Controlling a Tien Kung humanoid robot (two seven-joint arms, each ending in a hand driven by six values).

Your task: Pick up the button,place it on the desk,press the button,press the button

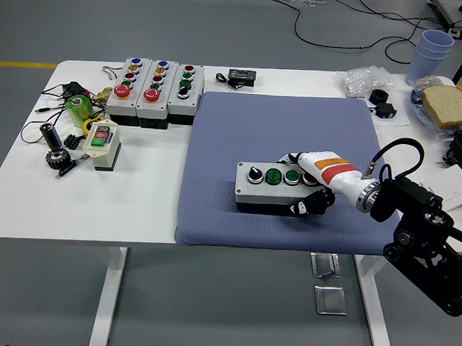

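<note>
A grey button box (270,187) with a black base is seen on the blue mat (240,143), toward the mat's near edge and a little right of its middle. On its top a black knob and two green buttons are visible; the right end is covered by the right hand (312,183). The box is clamped at that end by the white hand — fingers laid over the top, the thumb curled against the near side. Whether the box rests fully on the mat cannot be told. The black right arm (419,233) enters from the lower right.

At the table's (139,208) far left, three more boxes (156,90) are lined up side by side, with a small switch (101,142) nearer. At the far right — cups (433,49) and bread (449,105).
</note>
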